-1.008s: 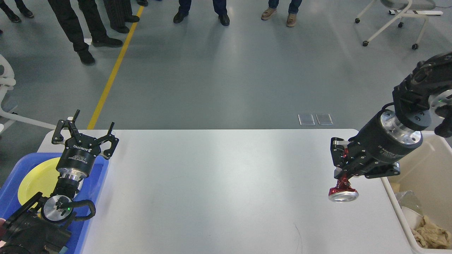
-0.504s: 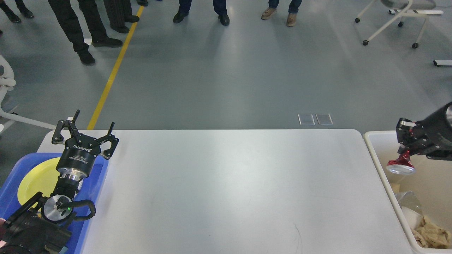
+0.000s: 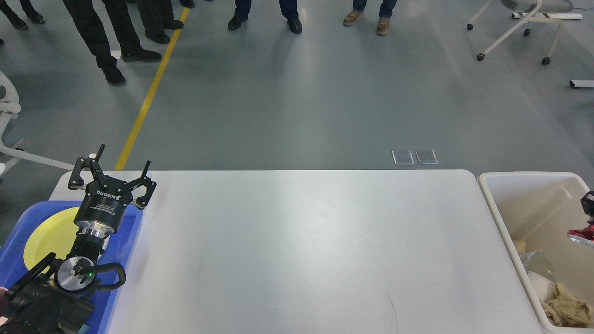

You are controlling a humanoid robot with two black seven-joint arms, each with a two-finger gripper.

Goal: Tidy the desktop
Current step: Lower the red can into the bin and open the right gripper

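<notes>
The white desktop (image 3: 301,241) fills the middle of the head view, with nothing lying on its bare surface. My left gripper (image 3: 123,156) stands open and empty above the table's far left corner, over the edge of the blue tray (image 3: 18,222). Only a sliver of my right gripper (image 3: 590,221) shows at the right edge of the view. It is over the beige bin (image 3: 492,185), shut on a crushed red can (image 3: 581,236) that hangs in the air above the bin's inside.
A yellow plate (image 3: 46,236) lies in the blue tray. The bin holds crumpled brown paper (image 3: 566,306) and clear plastic (image 3: 536,262). Several people stand on the floor beyond the table, and a wheeled chair (image 3: 515,28) is at the far right.
My right gripper carried the crushed red can from over the table's right side rightward over the bin, almost out of view. The left arm has not moved.
</notes>
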